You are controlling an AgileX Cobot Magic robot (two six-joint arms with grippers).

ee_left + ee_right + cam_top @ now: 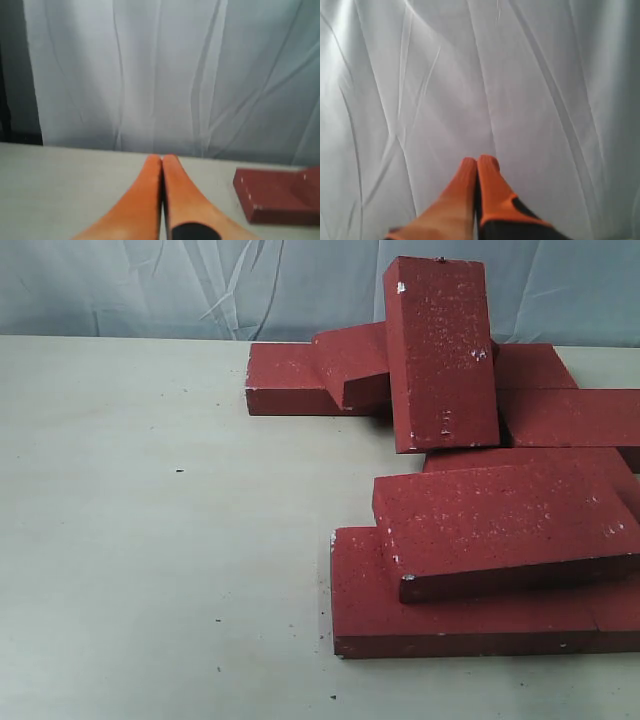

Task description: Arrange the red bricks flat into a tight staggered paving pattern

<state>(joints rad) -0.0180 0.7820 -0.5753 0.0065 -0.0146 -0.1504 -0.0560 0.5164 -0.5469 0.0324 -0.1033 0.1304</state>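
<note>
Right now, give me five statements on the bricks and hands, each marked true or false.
1. The bricks sit in a loose pile. True.
2. All bricks lie flat in one layer. False: several lean on others, like the back brick.
3. The left hand is shut and empty. True.
4. The right hand grips a brick. False: it is shut on nothing, facing a curtain.
5. The paving pattern is finished. False: nothing is laid staggered yet.
</note>
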